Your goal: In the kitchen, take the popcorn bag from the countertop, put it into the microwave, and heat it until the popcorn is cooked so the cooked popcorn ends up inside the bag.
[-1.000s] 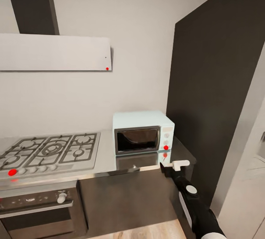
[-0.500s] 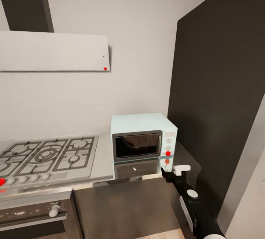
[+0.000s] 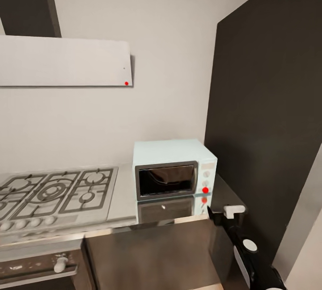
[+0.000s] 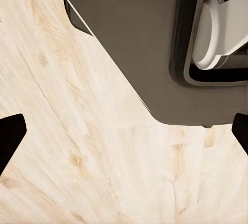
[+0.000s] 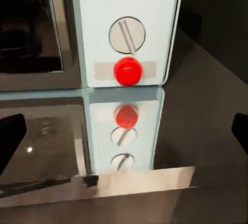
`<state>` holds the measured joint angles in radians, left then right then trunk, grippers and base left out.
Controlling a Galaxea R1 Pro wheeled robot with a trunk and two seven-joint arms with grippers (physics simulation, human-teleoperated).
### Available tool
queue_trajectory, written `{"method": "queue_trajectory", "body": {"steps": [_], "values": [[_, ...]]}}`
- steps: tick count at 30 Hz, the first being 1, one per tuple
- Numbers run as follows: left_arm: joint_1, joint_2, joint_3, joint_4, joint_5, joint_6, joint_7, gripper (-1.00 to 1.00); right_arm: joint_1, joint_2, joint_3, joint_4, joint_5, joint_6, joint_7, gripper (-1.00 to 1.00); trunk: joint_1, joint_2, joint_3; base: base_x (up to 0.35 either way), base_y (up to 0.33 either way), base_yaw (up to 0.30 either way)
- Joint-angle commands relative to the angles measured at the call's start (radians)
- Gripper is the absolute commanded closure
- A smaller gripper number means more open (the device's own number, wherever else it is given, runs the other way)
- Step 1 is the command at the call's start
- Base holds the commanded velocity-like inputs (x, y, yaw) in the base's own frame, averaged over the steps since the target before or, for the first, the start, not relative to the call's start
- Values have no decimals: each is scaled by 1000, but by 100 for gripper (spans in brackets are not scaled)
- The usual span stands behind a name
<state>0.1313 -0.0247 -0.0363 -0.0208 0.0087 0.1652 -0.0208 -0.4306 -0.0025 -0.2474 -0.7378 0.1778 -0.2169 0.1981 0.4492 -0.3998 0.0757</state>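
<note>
Your right gripper [image 3: 222, 213] hovers with jaws apart at the countertop's [image 3: 125, 200] front edge, facing the closed microwave [image 3: 173, 168] near the right end; your left gripper [image 4: 124, 136], jaws spread, hangs over wooden floor [image 4: 77, 146].

Your head view looks forward and down at the microwave [image 3: 174, 169] on the countertop [image 3: 123, 200]. Your right wrist view sits close to the microwave's [image 5: 126, 30] red button [image 5: 128, 71], which both views share. Your left wrist view faces the wooden floor [image 4: 77, 146].
</note>
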Motion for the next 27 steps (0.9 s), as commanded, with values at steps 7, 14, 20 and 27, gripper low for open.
{"method": "queue_trajectory", "body": {"steps": [7,14,20,27], "values": [[1,-1,-4,-2,1,5,-2,-100,0,0,-7,1,9,-2,9,-100,1,0,0,128,0,0],[1,-1,-4,-2,1,5,-2,-100,0,0,-7,1,9,-2,8,-100,1,0,0,169,0,0],[1,-1,-4,-2,0,4,-2,-100,0,0,-6,16,9,2,7,-100,1,0,0,163,0,0],[1,-1,-4,-2,0,5,-2,-100,0,-1,-6,30,9,5,6,-100,1,0,0,33,0,0]]}}
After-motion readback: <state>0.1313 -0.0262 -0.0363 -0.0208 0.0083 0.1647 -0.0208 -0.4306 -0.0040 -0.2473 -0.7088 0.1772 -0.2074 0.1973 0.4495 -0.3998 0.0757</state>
